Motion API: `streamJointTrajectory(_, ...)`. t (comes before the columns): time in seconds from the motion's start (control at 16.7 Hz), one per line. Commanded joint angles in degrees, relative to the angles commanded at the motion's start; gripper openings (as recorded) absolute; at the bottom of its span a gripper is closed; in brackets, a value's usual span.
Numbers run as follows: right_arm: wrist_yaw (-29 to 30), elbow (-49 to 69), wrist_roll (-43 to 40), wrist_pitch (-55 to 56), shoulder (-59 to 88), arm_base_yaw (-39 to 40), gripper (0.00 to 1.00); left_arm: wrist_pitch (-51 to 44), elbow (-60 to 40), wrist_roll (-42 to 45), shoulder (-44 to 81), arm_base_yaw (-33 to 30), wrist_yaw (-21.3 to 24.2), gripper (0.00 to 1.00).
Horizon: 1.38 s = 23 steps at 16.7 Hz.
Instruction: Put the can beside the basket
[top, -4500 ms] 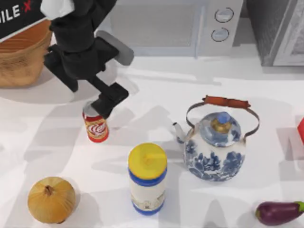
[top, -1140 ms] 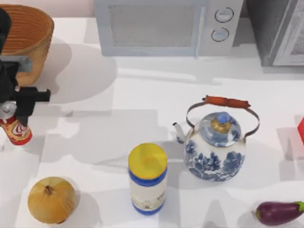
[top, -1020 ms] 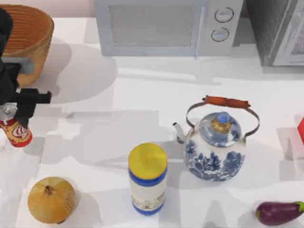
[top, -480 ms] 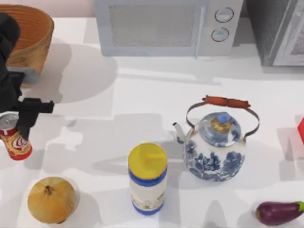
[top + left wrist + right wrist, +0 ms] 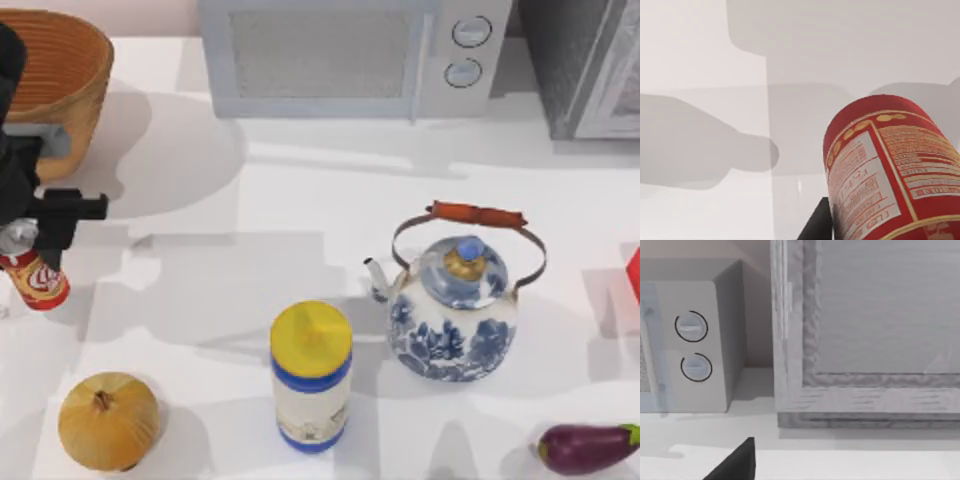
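Note:
The red and gold can [image 5: 38, 284] hangs tilted at the table's far left, its silver top under my left gripper [image 5: 33, 240], which is shut on it. Up close in the left wrist view, the can [image 5: 890, 170] shows its red label side, with one black finger [image 5: 815, 227] against it and white table below. The woven tan basket [image 5: 62, 70] stands at the back left corner, a short way behind the can. My right gripper [image 5: 735, 464] is parked, showing as a dark tip at the edge of the right wrist view.
An onion [image 5: 108, 420] lies at the front left. A yellow-lidded jar [image 5: 311, 375] and a blue-and-white teapot [image 5: 455, 310] stand mid-table. An eggplant [image 5: 585, 447] lies front right. A microwave [image 5: 350, 55] and a grey cabinet [image 5: 590, 60] line the back.
The can was carried from the left-middle of the table to the far left. In the last second it dipped toward the front edge, then came back toward the basket.

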<state>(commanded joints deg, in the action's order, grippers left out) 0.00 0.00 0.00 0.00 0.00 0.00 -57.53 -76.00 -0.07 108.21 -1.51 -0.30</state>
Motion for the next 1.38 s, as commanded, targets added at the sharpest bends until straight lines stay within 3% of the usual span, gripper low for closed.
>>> streamJointTrajectory(0.06, 0.00, 0.00, 0.00, 0.00, 0.00, 0.00, 1.00, 0.00, 0.00, 0.00, 0.00, 0.00, 0.00, 0.00)
streamJointTrajectory(0.84, 0.00, 0.00, 0.00, 0.00, 0.00, 0.00, 1.00, 0.00, 0.00, 0.00, 0.00, 0.00, 0.00, 0.98)
streamJointTrajectory(1.38, 0.00, 0.00, 0.00, 0.00, 0.00, 0.00, 1.00, -0.01, -0.01, 0.00, -0.03, -0.10, 0.00, 1.00)
